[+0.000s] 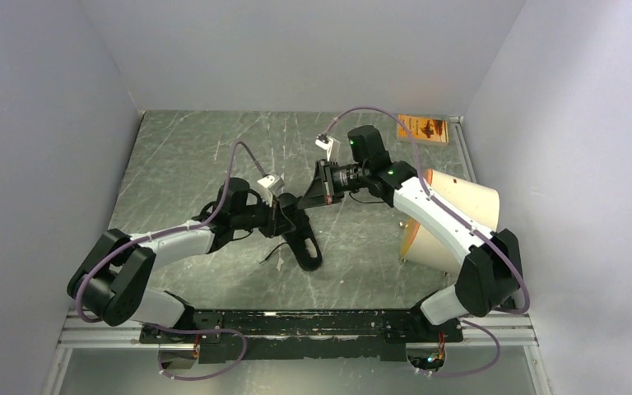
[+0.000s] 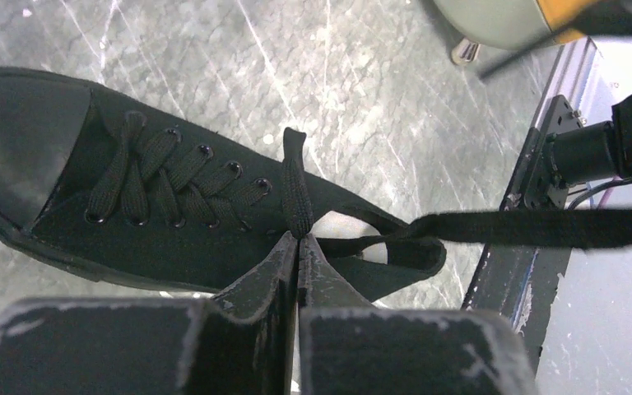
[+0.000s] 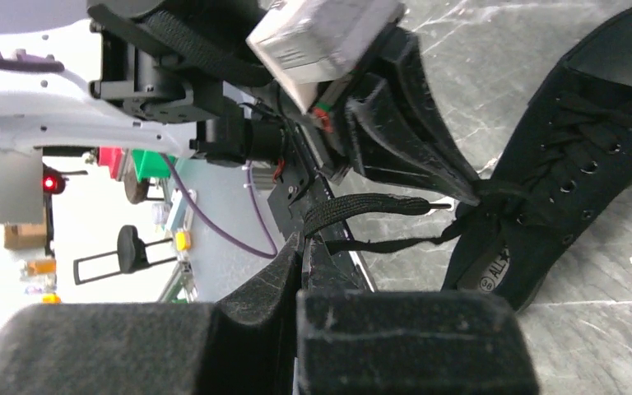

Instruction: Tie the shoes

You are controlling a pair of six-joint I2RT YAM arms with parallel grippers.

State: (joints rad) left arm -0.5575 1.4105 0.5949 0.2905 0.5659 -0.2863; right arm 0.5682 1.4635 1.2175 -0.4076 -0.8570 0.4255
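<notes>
Shoe point(image 2: 41, 156) lying just below left pincer point(image 2: 298, 243), which is closed on one lace point(image 2: 296, 185); right pincer point(image 3: 303, 243) clamps the other lace point(image 3: 362, 206) taut. Harder pulling could slip either lace or drag the shoe.

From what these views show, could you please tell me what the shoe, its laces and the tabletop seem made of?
The shoe looks like matte black canvas: dull, cloth-like upper. The laces appear flat woven textile, ribbed weave visible. The tabletop seems a grey marble-patterned surface with white veins; stone or print, I cannot tell.
</notes>
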